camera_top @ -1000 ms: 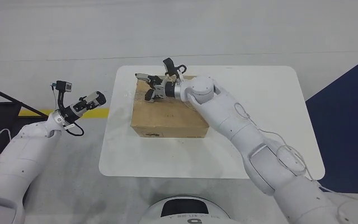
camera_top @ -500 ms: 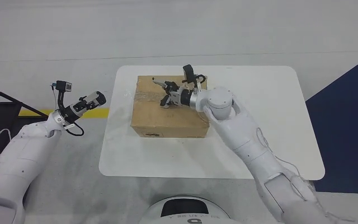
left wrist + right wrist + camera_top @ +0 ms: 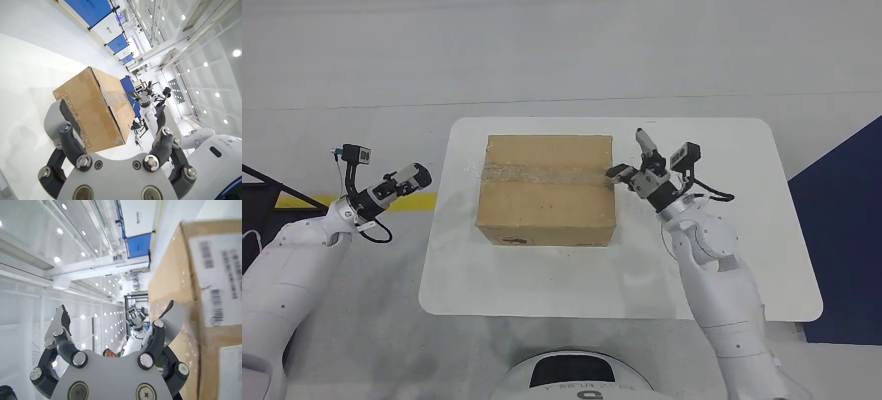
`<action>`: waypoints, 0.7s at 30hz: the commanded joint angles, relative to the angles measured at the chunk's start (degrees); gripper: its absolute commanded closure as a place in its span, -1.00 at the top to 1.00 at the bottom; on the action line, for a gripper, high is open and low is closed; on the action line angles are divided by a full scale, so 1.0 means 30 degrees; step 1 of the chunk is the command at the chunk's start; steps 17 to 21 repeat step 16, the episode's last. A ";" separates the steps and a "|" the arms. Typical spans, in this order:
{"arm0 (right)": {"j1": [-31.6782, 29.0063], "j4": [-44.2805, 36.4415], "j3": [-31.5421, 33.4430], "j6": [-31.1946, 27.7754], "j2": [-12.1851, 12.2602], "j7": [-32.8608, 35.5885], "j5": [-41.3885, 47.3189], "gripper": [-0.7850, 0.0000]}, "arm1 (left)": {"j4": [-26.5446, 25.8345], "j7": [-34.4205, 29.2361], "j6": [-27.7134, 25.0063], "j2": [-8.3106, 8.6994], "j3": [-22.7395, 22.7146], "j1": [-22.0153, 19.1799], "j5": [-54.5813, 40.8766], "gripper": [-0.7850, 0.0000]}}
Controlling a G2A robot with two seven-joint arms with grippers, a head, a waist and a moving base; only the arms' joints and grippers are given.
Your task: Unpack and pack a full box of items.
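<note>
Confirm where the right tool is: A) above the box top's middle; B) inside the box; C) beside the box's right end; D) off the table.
C: in the top view the right tool, open, hangs beside the right end of the closed cardboard box, by its tape seam.

You are in a large robotics lab or test hall, not a home or office. Blue partition panels (image 3: 90, 11) on black frames fence off bays along a pale floor. A yellow line (image 3: 420, 202) is marked on the floor beside the white worktop (image 3: 722, 270). Rows of round ceiling lights (image 3: 236, 53) run under a high white roof.
</note>
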 commanded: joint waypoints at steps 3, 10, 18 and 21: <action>-0.1129 0.0827 0.1267 -0.1985 0.0056 -0.0106 0.1650 1.00 | 0.0000 0.0000 0.0000 0.0000 0.0000 0.0000 0.0000 1.00; -0.1674 0.1079 0.1554 -0.2562 0.0066 -0.0465 0.2043 1.00 | 0.0000 0.0000 0.0000 0.0000 0.0000 0.0000 0.0000 1.00; -0.1663 0.1066 0.1544 -0.2548 0.0065 -0.0453 0.2032 1.00 | 0.0000 0.0000 0.0000 0.0000 0.0000 0.0000 0.0000 1.00; -0.1663 0.1066 0.1544 -0.2548 0.0065 -0.0453 0.2032 1.00 | 0.0000 0.0000 0.0000 0.0000 0.0000 0.0000 0.0000 1.00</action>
